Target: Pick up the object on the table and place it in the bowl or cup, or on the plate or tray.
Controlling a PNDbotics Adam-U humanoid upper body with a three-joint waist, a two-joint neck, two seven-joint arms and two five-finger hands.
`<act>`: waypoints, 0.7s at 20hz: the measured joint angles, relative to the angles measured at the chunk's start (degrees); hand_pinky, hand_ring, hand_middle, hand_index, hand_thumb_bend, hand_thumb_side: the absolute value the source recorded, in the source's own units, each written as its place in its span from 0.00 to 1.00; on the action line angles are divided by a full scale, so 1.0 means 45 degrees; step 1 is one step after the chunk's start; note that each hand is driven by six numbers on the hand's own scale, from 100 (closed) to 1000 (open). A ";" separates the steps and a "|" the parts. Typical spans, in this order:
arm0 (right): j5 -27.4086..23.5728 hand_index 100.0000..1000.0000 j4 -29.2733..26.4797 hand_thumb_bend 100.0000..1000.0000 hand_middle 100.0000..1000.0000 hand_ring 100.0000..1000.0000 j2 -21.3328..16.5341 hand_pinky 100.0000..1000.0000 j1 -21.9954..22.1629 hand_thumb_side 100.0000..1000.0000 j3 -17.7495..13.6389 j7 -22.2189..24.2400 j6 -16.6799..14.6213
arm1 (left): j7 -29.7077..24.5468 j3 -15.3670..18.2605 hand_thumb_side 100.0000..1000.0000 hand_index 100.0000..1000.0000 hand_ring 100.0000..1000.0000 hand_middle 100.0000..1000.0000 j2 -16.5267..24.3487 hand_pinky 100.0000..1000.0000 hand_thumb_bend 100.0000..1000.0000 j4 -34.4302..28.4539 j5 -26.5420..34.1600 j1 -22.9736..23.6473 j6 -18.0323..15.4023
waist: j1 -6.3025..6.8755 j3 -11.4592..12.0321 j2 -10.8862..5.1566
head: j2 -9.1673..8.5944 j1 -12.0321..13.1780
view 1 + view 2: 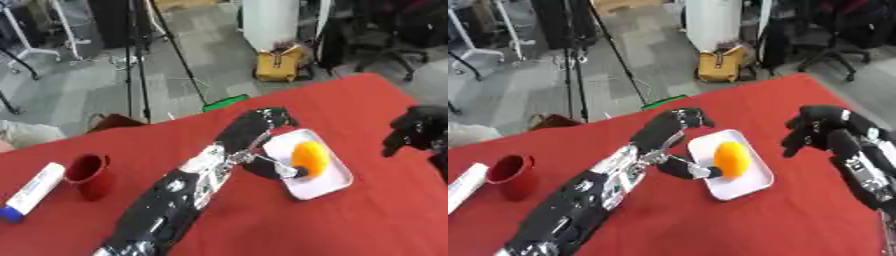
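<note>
An orange round object [310, 157] lies on a small white rectangular tray [325, 186] right of the table's middle. My left arm reaches in from the lower left, and my left hand [667, 131] is at the tray's left edge. Its thumb [697, 172] touches the lower left side of the orange object, while its fingers [269, 117] bend above the tray's far corner, away from the object. The hand is open and does not enclose the object. My right hand [826, 129] hangs above the table right of the tray, fingers relaxed and drooping, holding nothing.
A dark red cup [87, 174] stands at the left of the red table [367, 225]. A white tube with a blue cap [31, 193] lies at the far left edge. Beyond the table's far edge are a yellow bag [280, 64] and tripod legs [140, 65].
</note>
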 measured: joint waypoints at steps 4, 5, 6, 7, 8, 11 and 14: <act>0.0000 0.83 0.0000 0.00 0.66 0.59 0.0000 0.50 0.0000 0.60 -0.0001 -0.0001 -0.0001 | 0.0040 0.0023 0.46 0.74 0.58 0.60 0.0014 0.54 0.70 -0.0145 0.0269 0.0060 -0.0040 | -0.0005 0.0128 -0.0001 | -0.0006 -0.0033; 0.0000 0.83 0.0000 0.00 0.66 0.59 0.0000 0.50 0.0000 0.60 -0.0002 -0.0004 -0.0004 | 0.0035 0.0022 0.47 0.73 0.58 0.59 0.0024 0.55 0.71 -0.0252 0.0423 0.0101 -0.0042 | -0.0006 0.0150 -0.0002 | -0.0006 -0.0037; 0.0000 0.83 0.0000 0.00 0.65 0.59 0.0000 0.50 0.0008 0.60 -0.0012 -0.0012 -0.0012 | 0.0034 0.0022 0.50 0.73 0.58 0.58 0.0071 0.57 0.72 -0.0462 0.0690 0.0181 -0.0053 | -0.0017 0.0212 -0.0002 | -0.0006 -0.0060; 0.0000 0.83 0.0000 0.00 0.66 0.59 -0.0004 0.50 0.0014 0.60 -0.0046 -0.0030 -0.0028 | 0.0016 0.0020 0.53 0.73 0.59 0.58 0.0203 0.58 0.72 -0.0863 0.1172 0.0383 -0.0086 | -0.0023 0.0338 -0.0006 | -0.0006 -0.0104; 0.0001 0.83 0.0001 0.00 0.66 0.59 -0.0006 0.50 0.0017 0.60 -0.0089 -0.0048 -0.0044 | -0.0048 0.0018 0.55 0.73 0.59 0.58 0.0456 0.60 0.72 -0.1416 0.1858 0.0686 -0.0103 | -0.0050 0.0479 -0.0007 | -0.0006 -0.0161; 0.0035 0.83 0.0004 0.00 0.65 0.59 -0.0023 0.50 0.0023 0.60 -0.0194 -0.0138 -0.0122 | -0.0631 0.0092 0.63 0.73 0.60 0.58 0.1467 0.62 0.72 -0.3825 0.4540 0.1702 0.0209 | -0.0195 0.0749 -0.0007 | -0.0005 -0.0345; 0.0062 0.83 0.0082 0.00 0.65 0.58 -0.0233 0.49 0.0069 0.61 -0.0402 -0.0283 -0.0239 | -0.1451 0.0572 0.68 0.73 0.60 0.59 0.2446 0.64 0.73 -0.6675 0.7153 0.3186 0.0756 | -0.0260 0.1319 0.0008 | 0.0004 -0.0593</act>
